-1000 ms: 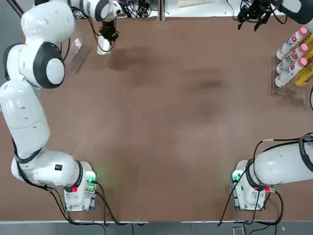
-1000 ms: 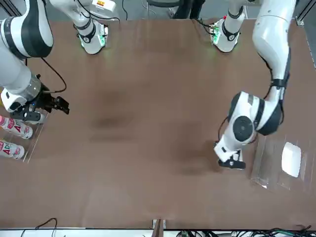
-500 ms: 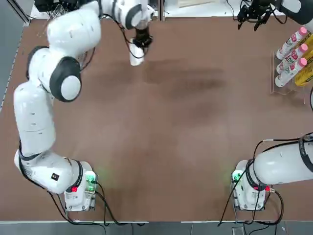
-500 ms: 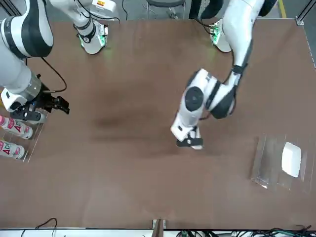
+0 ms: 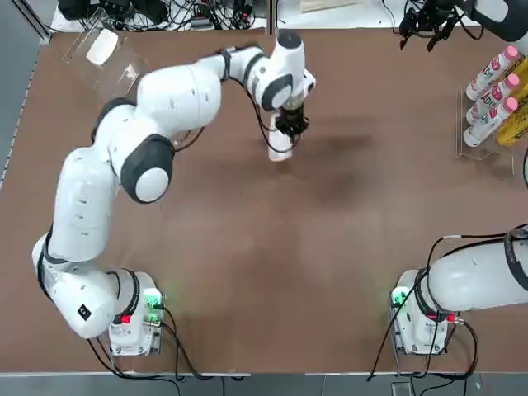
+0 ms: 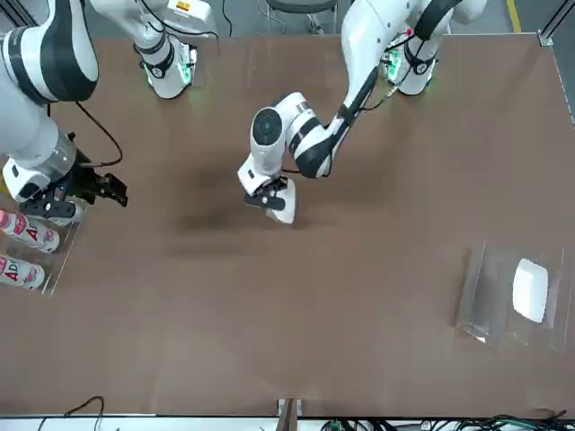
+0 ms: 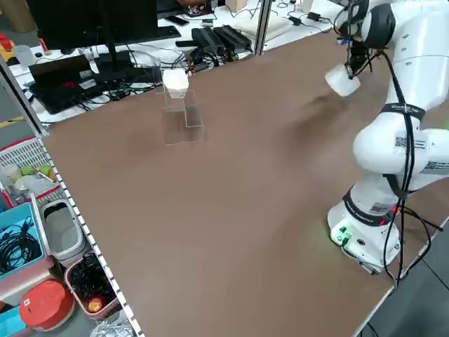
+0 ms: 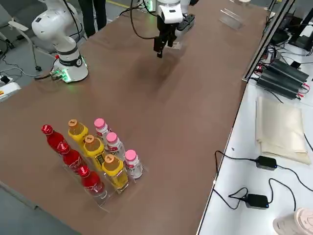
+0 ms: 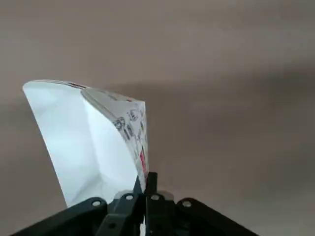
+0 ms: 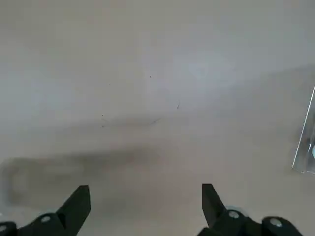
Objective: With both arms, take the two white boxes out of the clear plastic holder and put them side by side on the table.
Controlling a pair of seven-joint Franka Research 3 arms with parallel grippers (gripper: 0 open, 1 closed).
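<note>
One white box (image 5: 280, 148) hangs above the table (image 5: 264, 247), a little beyond its middle, with my left gripper (image 5: 289, 129) shut on its edge. In the left wrist view the box (image 9: 83, 137) stands tilted in front of the closed fingers (image 9: 149, 183). The other white box (image 5: 101, 47) sits in the clear plastic holder (image 5: 124, 74) at the far left corner, also seen as box (image 6: 529, 289) and holder (image 6: 490, 296) from the front. My right gripper (image 5: 426, 26) hovers open at the far right edge, with nothing between its fingers (image 10: 78, 200).
A clear rack of pink-capped, yellow and red bottles (image 5: 495, 99) stands at the right edge, close to the right gripper (image 6: 81, 190). Cables and power bricks lie beyond the far edge (image 5: 206, 12).
The left arm has swung from the holder at the far left toward the table's middle, carrying one white box. The right arm has stayed still.
</note>
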